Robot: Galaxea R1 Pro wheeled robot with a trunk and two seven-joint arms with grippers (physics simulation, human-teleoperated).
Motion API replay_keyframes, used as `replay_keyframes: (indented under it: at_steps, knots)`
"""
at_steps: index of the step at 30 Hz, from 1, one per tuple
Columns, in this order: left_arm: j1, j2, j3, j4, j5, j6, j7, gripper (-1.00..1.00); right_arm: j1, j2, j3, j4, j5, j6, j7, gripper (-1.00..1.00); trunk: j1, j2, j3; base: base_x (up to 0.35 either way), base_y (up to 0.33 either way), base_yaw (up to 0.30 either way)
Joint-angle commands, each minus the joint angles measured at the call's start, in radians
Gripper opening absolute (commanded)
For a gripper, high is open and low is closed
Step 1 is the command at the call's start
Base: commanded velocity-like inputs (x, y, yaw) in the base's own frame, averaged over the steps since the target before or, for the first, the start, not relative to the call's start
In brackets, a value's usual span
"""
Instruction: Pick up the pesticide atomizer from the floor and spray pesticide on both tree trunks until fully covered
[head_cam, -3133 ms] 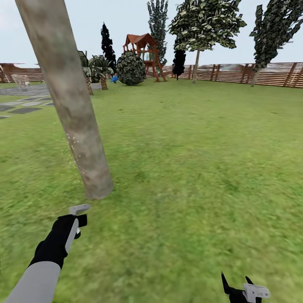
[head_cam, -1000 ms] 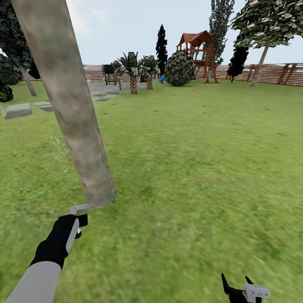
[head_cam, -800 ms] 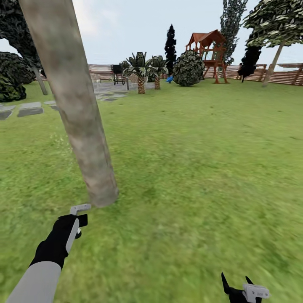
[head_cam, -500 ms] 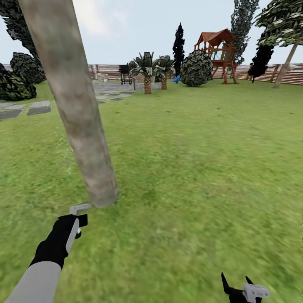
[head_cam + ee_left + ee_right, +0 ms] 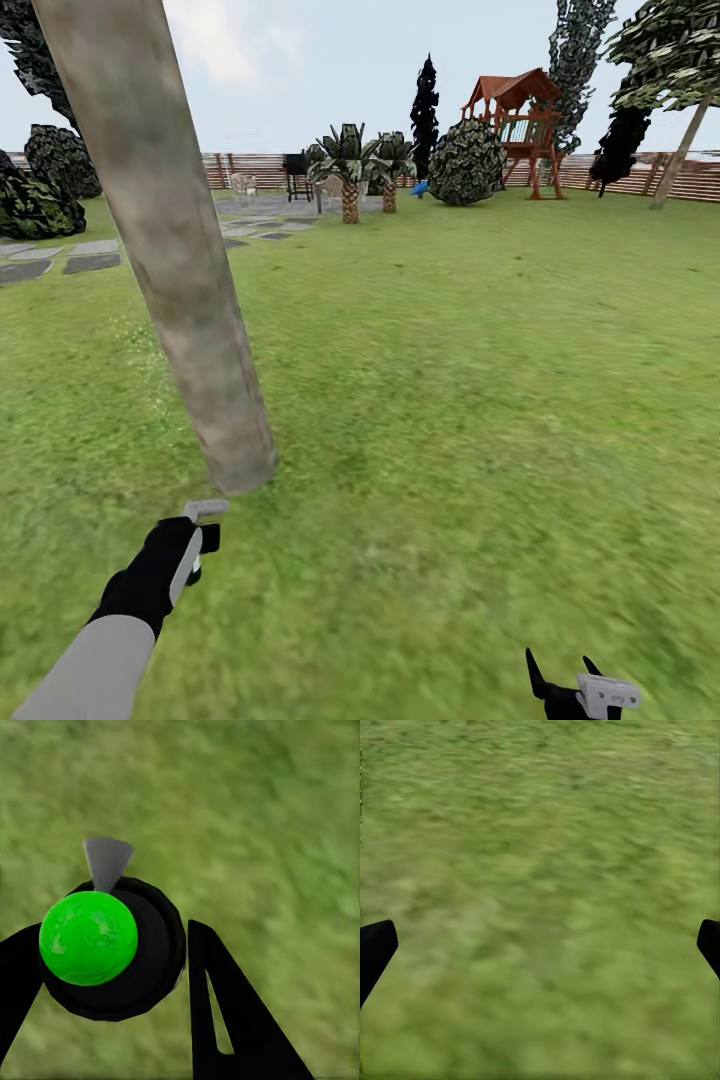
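Left gripper [image 5: 112,975]: fingers [image 5: 225,1020] closed on the pesticide atomizer [image 5: 112,952], a black round body with a bright green top and a grey nozzle; in the head view the gripper [image 5: 190,545] sits at near left, over grass.
Pesticide atomizer in head view: mostly hidden beneath the left gripper.
Right gripper [image 5: 540,945]: fingers [image 5: 375,949] spread wide, nothing between them, grass beneath; seen at near right in the head view [image 5: 565,680].
Tree trunk [image 5: 180,290]: thick, pale grey-brown, mottled, leaning to the left as it rises; base set in the lawn just beyond the left gripper.
Lawn [image 5: 480,380]: green grass from near to far.
Paving [image 5: 90,262]: grey slabs at far left.
Fence [image 5: 620,175]: brown horizontal slats along the far edge.
Play tower [image 5: 515,125]: red-brown, far right of centre, beside a round bush [image 5: 467,163].
Palm-like plants [image 5: 350,170]: far centre.
Second tree [image 5: 680,60]: far right, by the fence.
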Motion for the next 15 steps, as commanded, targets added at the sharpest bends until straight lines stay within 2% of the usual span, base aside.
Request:
replay_keyframes:
  at_steps: [1,3,5,8,12,15]
  knots:
    - [-0.008,-0.001,-0.001,0.009,-0.001,0.000,0.000,-1.00,0.000,0.000,0.000,0.000,0.000,0.000,0.000,1.00,0.000,0.000,0.000,0.000,0.000,0.000]
    - [-0.015,-0.007,-0.004,0.016,-0.001,0.001,-0.001,-1.00,0.000,0.000,0.000,0.000,0.000,0.000,0.000,1.00,0.000,0.000,0.000,0.000,0.000,0.000]
    - [-0.032,-0.019,-0.025,0.017,0.002,0.004,-0.005,-1.00,0.000,0.000,0.000,0.000,-0.001,0.000,0.000,1.00,0.000,0.000,0.000,0.000,0.000,0.000]
    - [-0.072,-0.020,-0.043,0.018,0.004,0.011,-0.005,-1.00,0.000,0.000,0.000,0.000,-0.001,0.000,0.000,1.00,0.000,0.000,0.000,0.000,0.000,0.000]
    - [-0.134,-0.004,-0.042,0.036,0.003,0.017,-0.004,-1.00,0.000,0.000,0.000,0.000,-0.001,0.000,0.000,1.00,0.000,0.000,0.000,0.000,0.000,0.000]
    - [-0.161,0.027,-0.038,0.041,0.002,0.019,-0.004,-1.00,0.000,0.000,0.000,0.000,-0.001,0.000,0.000,1.00,0.000,0.000,0.000,0.000,0.000,0.000]
